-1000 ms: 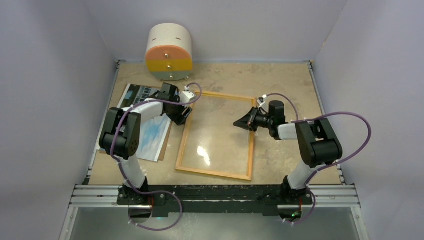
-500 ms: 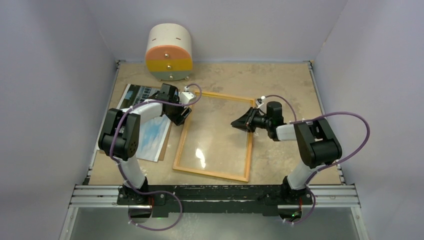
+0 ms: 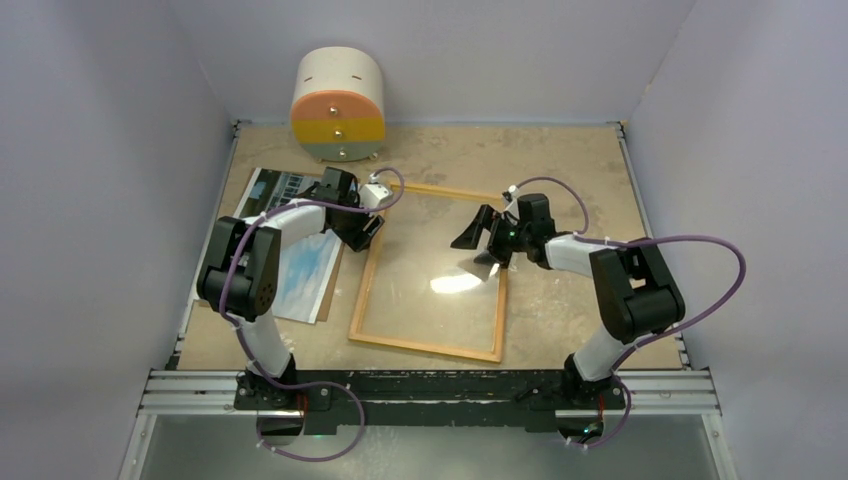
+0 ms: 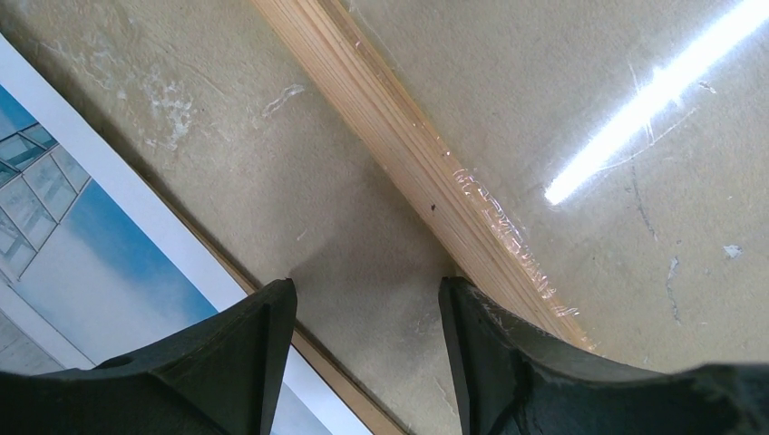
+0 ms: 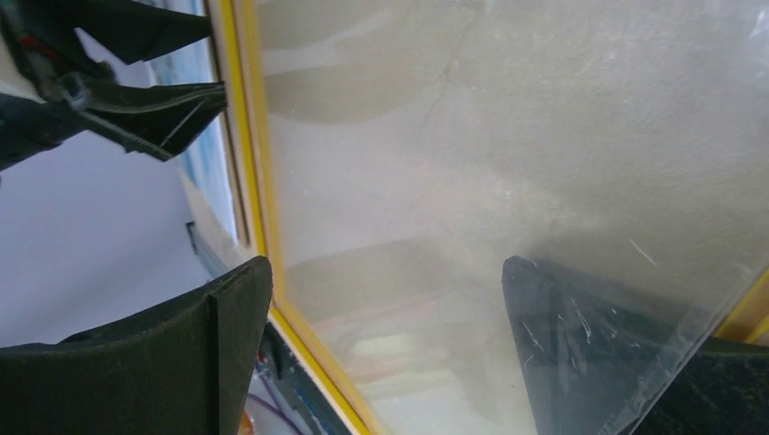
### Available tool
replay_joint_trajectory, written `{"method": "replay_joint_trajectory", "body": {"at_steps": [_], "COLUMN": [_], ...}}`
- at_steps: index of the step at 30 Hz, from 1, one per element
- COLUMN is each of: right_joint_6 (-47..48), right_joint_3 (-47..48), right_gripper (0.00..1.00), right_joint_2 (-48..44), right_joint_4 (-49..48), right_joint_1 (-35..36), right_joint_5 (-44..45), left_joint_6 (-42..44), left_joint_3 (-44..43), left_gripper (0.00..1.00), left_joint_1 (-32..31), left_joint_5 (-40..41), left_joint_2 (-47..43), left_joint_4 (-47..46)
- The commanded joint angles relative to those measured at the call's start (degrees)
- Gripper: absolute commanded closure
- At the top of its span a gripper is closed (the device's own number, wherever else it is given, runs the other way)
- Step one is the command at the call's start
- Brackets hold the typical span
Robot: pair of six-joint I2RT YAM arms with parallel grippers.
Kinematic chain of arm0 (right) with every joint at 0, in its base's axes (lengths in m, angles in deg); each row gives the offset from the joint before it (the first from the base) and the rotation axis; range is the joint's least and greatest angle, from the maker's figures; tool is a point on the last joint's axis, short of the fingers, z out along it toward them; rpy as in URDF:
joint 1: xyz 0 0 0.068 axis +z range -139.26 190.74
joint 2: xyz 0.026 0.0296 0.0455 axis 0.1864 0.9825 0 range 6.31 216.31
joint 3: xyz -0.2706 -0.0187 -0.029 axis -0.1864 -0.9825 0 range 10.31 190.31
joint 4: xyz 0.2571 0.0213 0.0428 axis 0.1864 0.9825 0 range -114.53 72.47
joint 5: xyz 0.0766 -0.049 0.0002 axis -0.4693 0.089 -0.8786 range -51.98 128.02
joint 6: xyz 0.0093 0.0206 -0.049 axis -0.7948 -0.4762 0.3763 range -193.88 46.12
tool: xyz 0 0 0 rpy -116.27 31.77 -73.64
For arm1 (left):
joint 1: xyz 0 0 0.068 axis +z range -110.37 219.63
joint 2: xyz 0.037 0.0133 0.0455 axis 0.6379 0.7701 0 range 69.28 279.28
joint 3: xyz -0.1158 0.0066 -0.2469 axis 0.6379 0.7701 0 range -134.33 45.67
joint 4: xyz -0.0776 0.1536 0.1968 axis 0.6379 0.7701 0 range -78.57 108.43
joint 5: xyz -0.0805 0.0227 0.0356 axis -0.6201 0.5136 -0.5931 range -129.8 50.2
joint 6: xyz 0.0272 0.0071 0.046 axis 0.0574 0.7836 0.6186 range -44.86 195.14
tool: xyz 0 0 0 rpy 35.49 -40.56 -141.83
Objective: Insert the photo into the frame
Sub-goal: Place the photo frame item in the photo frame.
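Beige tabletop (image 3: pixel 560 160) boxed in by pale lilac walls (image 3: pixel 100 150). Round drawer unit (image 3: pixel 337 105) with orange, yellow and grey fronts at the far left corner. Frame (image 3: pixel 425 345) flat at the tabletop's centre, wood-coloured side up, glare on its clear pane. Photo (image 3: pixel 305 275) of blue sky flat near the left edge, partly under the left arm. Left gripper (image 4: pixel 367 285) partly open, holding nothing, low over the bare strip between photo and frame, by the frame's far left corner. Right gripper (image 3: pixel 478 245) spread wide, gripping nothing, above the frame's far right part; one finger blurred behind the pane's edge.
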Motion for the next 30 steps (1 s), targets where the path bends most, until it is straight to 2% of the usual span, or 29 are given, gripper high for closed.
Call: {"method": "replay_joint_trajectory", "body": {"at_steps": [1,22,30], "right_joint_6": [5.8,13.5,14.5], "right_joint_3": [4.0,8.0,8.5], "right_gripper": [0.01,0.01,0.01], "right_joint_2": [-2.6,-9.2,-12.2], "right_joint_4": [8.6,23.2,25.6], "right_joint_1": [1.5,2.4,2.4], "right_joint_5": [7.6,26.9,30.0], "left_joint_6": [0.7,0.9,1.0], "left_joint_3": [2.0,2.8,2.5], "left_gripper": [0.37,0.37,0.37], "left_joint_1": [-1.2,-1.2,-1.1], "left_joint_5": [-0.8,0.7,1.4], "left_joint_2": [1.5,1.7,1.4], "left_joint_4": [4.3,3.6,3.8]}}
